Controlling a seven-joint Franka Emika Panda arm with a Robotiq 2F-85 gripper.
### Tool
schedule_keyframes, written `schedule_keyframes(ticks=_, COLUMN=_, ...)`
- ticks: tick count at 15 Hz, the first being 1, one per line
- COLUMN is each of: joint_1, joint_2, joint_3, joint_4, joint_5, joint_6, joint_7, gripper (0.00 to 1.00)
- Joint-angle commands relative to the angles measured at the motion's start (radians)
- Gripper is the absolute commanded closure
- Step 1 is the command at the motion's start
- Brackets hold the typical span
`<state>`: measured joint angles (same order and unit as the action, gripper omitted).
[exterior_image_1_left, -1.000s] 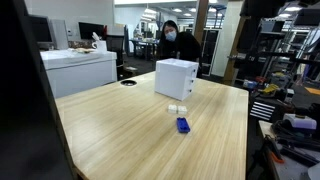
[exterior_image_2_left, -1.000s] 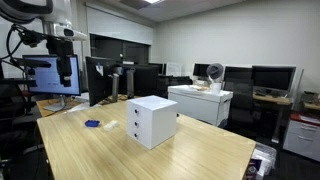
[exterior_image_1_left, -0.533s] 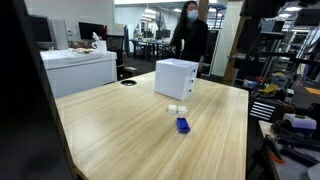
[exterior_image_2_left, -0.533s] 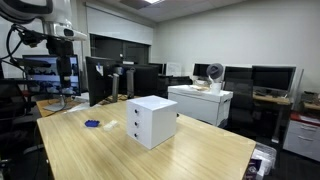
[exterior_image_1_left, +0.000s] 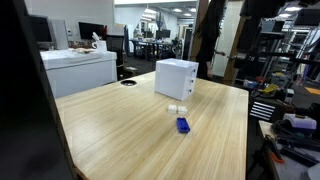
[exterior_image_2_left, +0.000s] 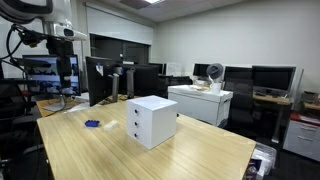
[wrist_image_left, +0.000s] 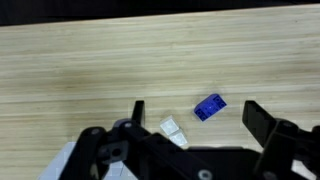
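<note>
Hovering above the wooden table (wrist_image_left: 60, 60), the gripper (wrist_image_left: 193, 108) is reaching in from the bottom edge of the wrist view with its fingers spread wide, pinching nothing. Between the fingertips, right of centre, a small blue block (wrist_image_left: 209, 107) is lying flat on the wood. A small white block (wrist_image_left: 172, 127) is sitting just beside it, lower and to its left. Neither is being touched, so no grasp is made yet, as far as the pictures show. Farther back, in an exterior view, a white drawer box (exterior_image_1_left: 177, 78) is standing near the blocks without barring the way down to them. Beyond the table, a white cabinet (exterior_image_1_left: 80, 70) and dark monitors (exterior_image_2_left: 105, 80) are filling the background.
</note>
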<state>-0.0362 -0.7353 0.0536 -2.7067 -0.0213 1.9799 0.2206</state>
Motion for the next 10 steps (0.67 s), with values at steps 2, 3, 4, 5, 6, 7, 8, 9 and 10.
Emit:
schedule_keyframes(ticks=2, joint_1=-0.005, joint_2=0.0, joint_3=0.004, joint_4=0.002, joint_5=0.003, joint_6=-0.002, joint_7=-0.003, gripper=0.0)
schedule_keyframes(ticks=3, joint_1=-0.005, joint_2=0.0, joint_3=0.004, joint_4=0.002, joint_5=0.003, joint_6=-0.002, joint_7=-0.003, gripper=0.0)
schedule_keyframes(ticks=4, joint_1=-0.005, joint_2=0.0, joint_3=0.004, joint_4=0.002, joint_5=0.003, joint_6=-0.002, joint_7=-0.003, gripper=0.0)
schedule_keyframes(ticks=5, joint_1=-0.005, joint_2=0.0, joint_3=0.004, joint_4=0.002, joint_5=0.003, joint_6=-0.002, joint_7=-0.003, gripper=0.0)
schedule_keyframes(ticks=6, joint_1=-0.005, joint_2=0.0, joint_3=0.004, joint_4=0.002, joint_5=0.003, joint_6=-0.002, joint_7=-0.003, gripper=0.0)
schedule_keyframes(ticks=7, joint_1=-0.005, joint_2=-0.002, joint_3=0.001, joint_4=-0.001, joint_5=0.002, joint_6=0.005, joint_7=-0.008, gripper=0.0)
schedule_keyframes(ticks=8, joint_1=-0.007, joint_2=-0.001, joint_3=-0.003, joint_4=-0.002, joint_5=0.001, joint_6=0.011, joint_7=-0.012, gripper=0.0)
schedule_keyframes(ticks=9, joint_1=-0.008, joint_2=-0.002, joint_3=-0.01, joint_4=-0.007, joint_5=0.001, joint_6=0.022, joint_7=-0.021, gripper=0.0)
schedule_keyframes(ticks=10, joint_1=-0.012, joint_2=-0.001, joint_3=-0.018, joint_4=-0.01, joint_5=-0.003, joint_6=0.033, joint_7=-0.028, gripper=0.0)
